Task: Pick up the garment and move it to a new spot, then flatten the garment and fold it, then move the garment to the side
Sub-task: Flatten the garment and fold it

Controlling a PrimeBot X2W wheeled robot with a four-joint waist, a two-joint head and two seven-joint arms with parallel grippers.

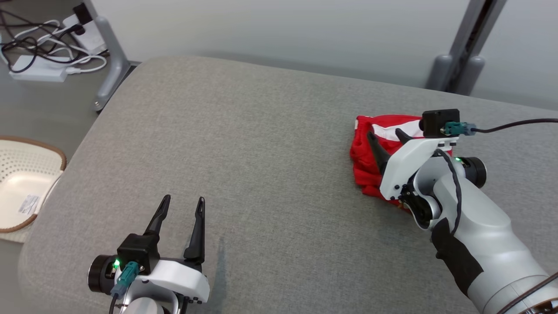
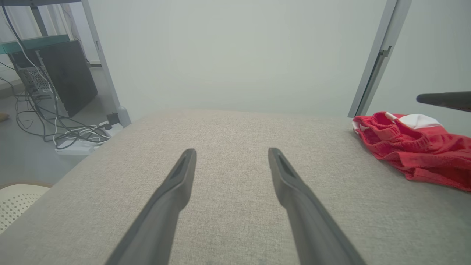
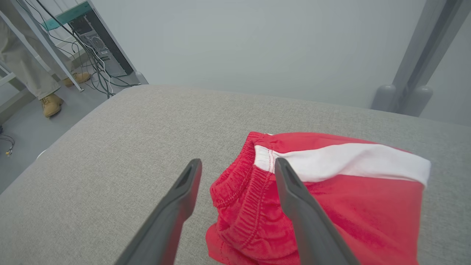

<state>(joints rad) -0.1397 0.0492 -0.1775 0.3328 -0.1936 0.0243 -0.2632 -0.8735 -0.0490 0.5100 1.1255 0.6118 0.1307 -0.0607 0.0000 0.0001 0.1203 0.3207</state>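
The red garment, white stripe up, lies at the right side of the grey tabletop. The right hand hangs just over its waistband end, fingers spread, gripping nothing. The left hand is at the near left, well apart, likewise released.

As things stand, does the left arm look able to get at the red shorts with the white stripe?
Probably not easily. The grey fabric surface between is free, but the red shorts lie far across on the robot's right, and the right gripper hangs open directly over them.
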